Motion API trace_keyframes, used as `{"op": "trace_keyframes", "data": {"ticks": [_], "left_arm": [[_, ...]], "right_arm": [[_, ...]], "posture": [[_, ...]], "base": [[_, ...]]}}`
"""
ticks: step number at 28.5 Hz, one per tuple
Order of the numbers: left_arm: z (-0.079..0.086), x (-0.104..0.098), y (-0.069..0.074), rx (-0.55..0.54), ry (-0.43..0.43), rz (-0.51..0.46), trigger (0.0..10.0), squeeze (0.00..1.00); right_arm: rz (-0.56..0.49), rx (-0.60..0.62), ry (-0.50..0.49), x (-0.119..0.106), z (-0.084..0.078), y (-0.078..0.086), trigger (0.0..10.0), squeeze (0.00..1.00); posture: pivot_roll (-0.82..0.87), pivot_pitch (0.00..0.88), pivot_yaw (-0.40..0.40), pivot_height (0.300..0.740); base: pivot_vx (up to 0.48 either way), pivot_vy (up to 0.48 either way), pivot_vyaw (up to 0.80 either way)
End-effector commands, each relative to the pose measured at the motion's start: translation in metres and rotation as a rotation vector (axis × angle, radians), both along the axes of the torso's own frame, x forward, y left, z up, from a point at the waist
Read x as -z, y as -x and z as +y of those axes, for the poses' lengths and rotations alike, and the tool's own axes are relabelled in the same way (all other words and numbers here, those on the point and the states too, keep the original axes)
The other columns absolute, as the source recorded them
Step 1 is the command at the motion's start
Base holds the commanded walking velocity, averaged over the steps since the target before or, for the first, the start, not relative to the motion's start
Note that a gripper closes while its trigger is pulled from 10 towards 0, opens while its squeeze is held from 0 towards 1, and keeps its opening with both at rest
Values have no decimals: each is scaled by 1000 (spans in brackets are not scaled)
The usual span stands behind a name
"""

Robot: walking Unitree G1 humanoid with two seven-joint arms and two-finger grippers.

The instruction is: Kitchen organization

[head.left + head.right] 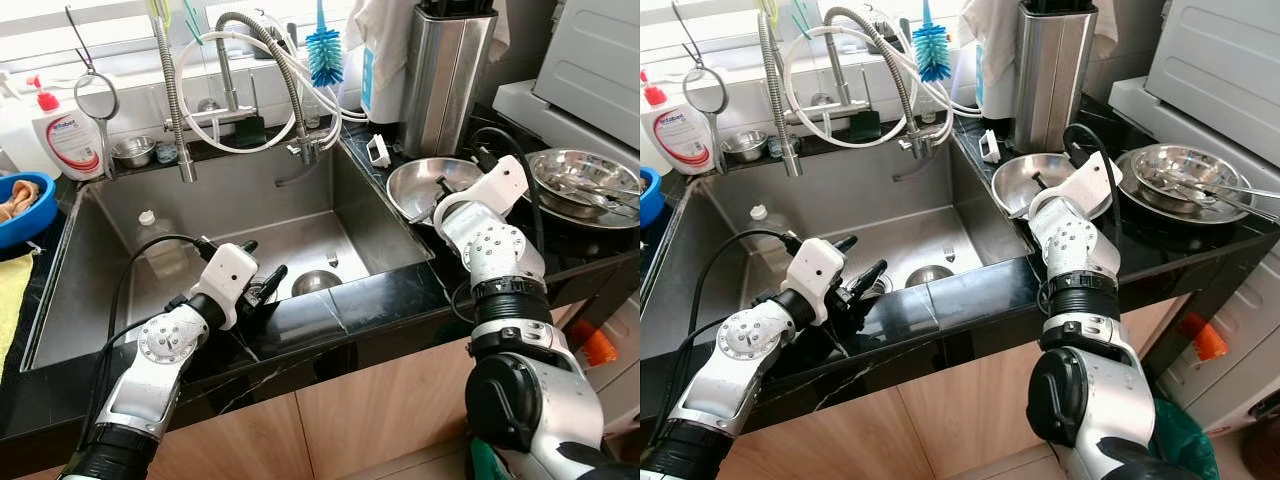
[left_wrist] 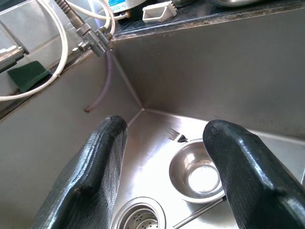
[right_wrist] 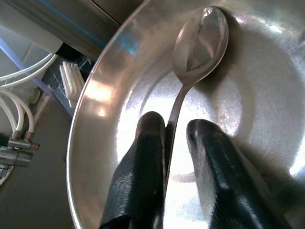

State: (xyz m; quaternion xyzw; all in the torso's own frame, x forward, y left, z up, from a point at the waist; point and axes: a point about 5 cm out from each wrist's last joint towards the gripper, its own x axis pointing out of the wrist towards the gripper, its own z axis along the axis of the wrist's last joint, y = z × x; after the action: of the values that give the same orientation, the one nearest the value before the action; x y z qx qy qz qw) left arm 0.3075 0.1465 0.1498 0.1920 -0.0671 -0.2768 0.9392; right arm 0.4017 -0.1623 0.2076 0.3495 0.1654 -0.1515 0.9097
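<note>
At the far left of the desk stands a white soap bottle point(image 1: 68, 140) with a red pump and a red-and-blue label; its print is too small to read. A white container point(image 1: 378, 60) with a blue label stands beside the tall steel canister point(image 1: 447, 75) at the far right of the sink point(image 1: 345, 190), its lettering also unreadable.

The left end effector point(image 1: 262, 285) hangs over the near edge of the sink, its two black fingers point(image 2: 90, 176) spread wide apart and holding nothing. Between them in the left wrist view lie a small steel bowl point(image 2: 198, 171) on the sink floor, the drain strainer point(image 2: 138, 217) nearer, and a fork point(image 2: 174, 135) just beyond the bowl.

The right end effector point(image 3: 174, 136) reaches into the wide steel bowl point(image 1: 425, 188) on the black desk just right of the sink. Its fingers point(image 3: 143, 162) are nearly closed with the handle of a spoon point(image 3: 198, 40) in the narrow gap between them; one finger touches the handle, but whether it is gripped firmly I cannot tell. The spoon's head lies against the bowl's inner wall.

Farther right, another steel bowl point(image 1: 585, 180) rests on a dark tray. A blue bowl point(image 1: 25, 205) sits on the left edge of the desk, and a blue brush point(image 1: 324, 50) hangs above the faucet hoses point(image 1: 240, 90).
</note>
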Motion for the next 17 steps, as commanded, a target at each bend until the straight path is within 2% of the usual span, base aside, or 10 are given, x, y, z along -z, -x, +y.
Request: {"op": "trace_keyframes", "data": {"ticks": [1,17], "left_arm": [[-2,8,1,27,-40,41,10000,0],[-6,10,1,28,-42,36,10000,0]], "right_arm": [[18,-8,-9,-1,5,-1,0,0],[-3,1,-20,-2,2,-2,0,0]], "posture": [[-113,0,87,740],[-113,0,76,740]], "base": [[0,0,0],[0,0,0]]}}
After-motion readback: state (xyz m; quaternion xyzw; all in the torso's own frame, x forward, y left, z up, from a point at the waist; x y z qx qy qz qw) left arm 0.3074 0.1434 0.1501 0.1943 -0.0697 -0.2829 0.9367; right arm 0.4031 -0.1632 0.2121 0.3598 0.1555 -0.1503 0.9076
